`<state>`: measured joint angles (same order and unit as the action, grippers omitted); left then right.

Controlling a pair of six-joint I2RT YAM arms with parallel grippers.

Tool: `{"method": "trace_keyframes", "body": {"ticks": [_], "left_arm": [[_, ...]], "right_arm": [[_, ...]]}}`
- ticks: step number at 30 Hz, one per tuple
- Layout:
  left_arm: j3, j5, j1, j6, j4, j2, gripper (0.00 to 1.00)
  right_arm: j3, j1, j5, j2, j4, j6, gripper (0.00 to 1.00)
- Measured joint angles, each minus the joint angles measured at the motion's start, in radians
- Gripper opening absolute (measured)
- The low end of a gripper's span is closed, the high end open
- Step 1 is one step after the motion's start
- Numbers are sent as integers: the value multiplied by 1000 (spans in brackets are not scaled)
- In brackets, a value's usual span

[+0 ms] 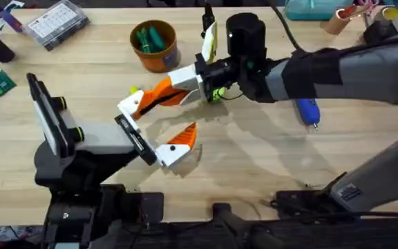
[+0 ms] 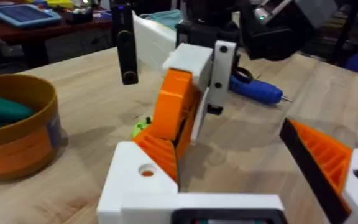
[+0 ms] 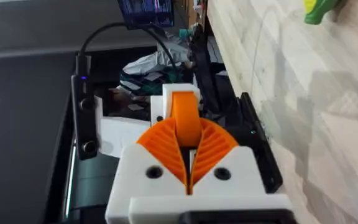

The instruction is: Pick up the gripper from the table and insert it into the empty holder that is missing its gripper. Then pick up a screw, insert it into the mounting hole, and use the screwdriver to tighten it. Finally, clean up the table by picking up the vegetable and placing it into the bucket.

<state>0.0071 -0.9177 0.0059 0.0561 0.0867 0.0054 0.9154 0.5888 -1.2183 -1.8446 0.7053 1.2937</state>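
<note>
Right gripper (image 3: 189, 163) has its orange ribbed pads pressed on the long orange gripper (image 1: 163, 90), which it holds against the holder (image 1: 131, 104) of the left gripper (image 1: 150, 128), whose jaws are spread. Beyond lie the blue screwdriver (image 1: 307, 111), the bucket (image 1: 155, 43) and the vegetable (image 3: 321, 9).

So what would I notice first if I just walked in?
Probably the long orange finger, pinched in the right pincer at the middle of the table, right beside the bare white holder. Behind them stands the orange bucket, and the blue screwdriver lies off to the right.
</note>
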Motion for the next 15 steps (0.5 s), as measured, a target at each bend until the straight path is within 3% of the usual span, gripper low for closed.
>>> {"method": "trace_keyframes", "body": {"ticks": [15], "left_arm": [[0, 39, 3, 1, -4, 0, 987]], "right_arm": [[0, 18, 41, 0, 13, 12, 10]]}}
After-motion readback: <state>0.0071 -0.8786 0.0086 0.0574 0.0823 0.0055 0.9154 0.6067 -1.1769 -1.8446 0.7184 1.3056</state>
